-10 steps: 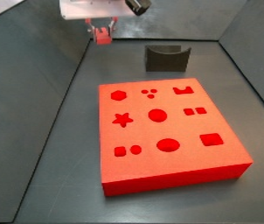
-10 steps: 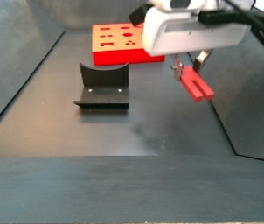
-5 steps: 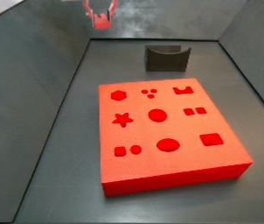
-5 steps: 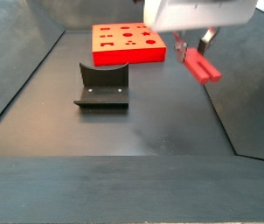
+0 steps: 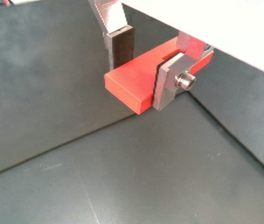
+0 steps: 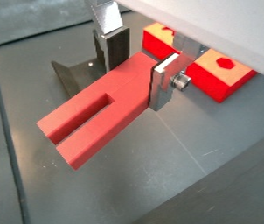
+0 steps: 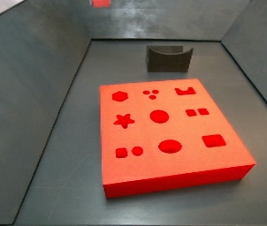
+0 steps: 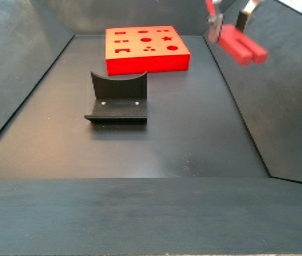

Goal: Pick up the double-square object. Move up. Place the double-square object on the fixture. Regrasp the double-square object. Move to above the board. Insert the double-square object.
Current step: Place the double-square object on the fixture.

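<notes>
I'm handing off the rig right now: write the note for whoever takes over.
Gripper: shut on the red block, high above the floor, near the top edge in a side view.
Fixture: empty, on the floor in front of the board.
Done: pick-up and lift.
Left: set the block on the fixture, regrasp, move above the board, insert.

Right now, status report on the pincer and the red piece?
Pincer shut on small red double-square block, lifted high. Dark grey notched fixture empty. Nothing in the way.
</notes>
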Controlling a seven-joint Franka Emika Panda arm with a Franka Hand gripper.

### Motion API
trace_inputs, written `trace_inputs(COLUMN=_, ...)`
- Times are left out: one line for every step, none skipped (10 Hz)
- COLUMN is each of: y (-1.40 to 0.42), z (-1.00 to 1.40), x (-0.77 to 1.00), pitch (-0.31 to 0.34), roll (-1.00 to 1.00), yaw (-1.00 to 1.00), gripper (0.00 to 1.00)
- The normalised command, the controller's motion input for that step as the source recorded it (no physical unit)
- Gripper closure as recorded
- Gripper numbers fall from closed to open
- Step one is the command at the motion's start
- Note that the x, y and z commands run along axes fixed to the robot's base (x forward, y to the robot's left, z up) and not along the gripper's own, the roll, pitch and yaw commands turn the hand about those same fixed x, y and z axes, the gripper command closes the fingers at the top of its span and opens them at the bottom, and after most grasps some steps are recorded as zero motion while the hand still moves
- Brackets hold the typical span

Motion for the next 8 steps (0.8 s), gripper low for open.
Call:
trace_inputs(y=-0.14, z=-0.03, x=1.0, pitch=-0.4, roll=-0.37, yaw=-0.86, gripper=1.0)
trace_inputs(y=-0.14, z=-0.05, x=1.0, pitch=-0.38, roll=-0.38, yaw=-0.8, gripper=1.0)
trace_inputs(y=-0.12, z=-0.05, x=1.0, pitch=-0.308, roll=-0.37, yaw=-0.6, gripper=1.0)
trace_inputs(y=-0.11, z=-0.05, x=1.0, pitch=-0.189, roll=-0.29, yaw=-0.35, gripper=1.0)
trace_inputs(y=-0.1, z=-0.05, x=1.0, pitch=-0.127, roll=-0.21, yaw=-0.22, gripper=1.0)
trace_inputs(y=-0.09, z=-0.05, x=1.0, pitch=-0.093, roll=-0.16, yaw=-0.14, gripper=1.0)
trace_inputs(y=-0.08, z=-0.06, x=1.0, pitch=-0.072, roll=-0.14, yaw=-0.1, gripper=1.0)
trace_inputs(y=-0.07, z=-0.06, x=1.0, pitch=-0.053, roll=-0.14, yaw=-0.06, gripper=1.0)
